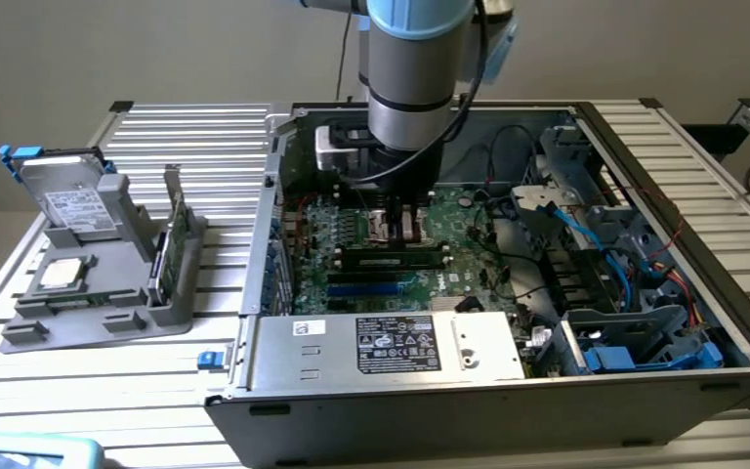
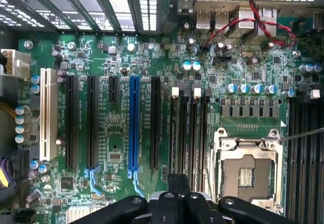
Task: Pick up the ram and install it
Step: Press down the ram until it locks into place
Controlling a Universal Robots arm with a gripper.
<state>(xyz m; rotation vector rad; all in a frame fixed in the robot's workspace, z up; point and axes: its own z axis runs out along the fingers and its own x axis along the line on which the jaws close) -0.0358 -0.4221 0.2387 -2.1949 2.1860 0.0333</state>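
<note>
Inside the open PC case (image 1: pixel 668 210), the arm is reaching down w/ the gripper (image 1: pixel 395 227) hanging low over the motherboard (image 1: pixel 460 269), fingers pinched narrow, closed together. In the wrist view the gripper (image 2: pixel 178 182) is sitting right above the near ends of the black memory slots (image 2: pixel 190 133), w/ the empty CPU socket (image 2: pixel 248 171) just beside them and a blue expansion slot (image 2: pixel 134 125) further off among long black ones.

The ram (image 1: pixel 395 262), a long narrow stick w/ dark chips, is lying along the slot row just in front of the fingertips in the exterior view, parallel to the blue slots (image 1: pixel 368 286) beside it. Can't tell if the fingers are touching it or if it's fully seated.

Toward the exterior view's left, outside the case, a grey stand (image 1: pixel 95 313) is holding a hard drive (image 1: pixel 69 200), a CPU (image 1: pixel 60 274) and a broader green card (image 1: pixel 167 244) upright. The power supply (image 1: pixel 395 344) is occupying the case's near edge.
</note>
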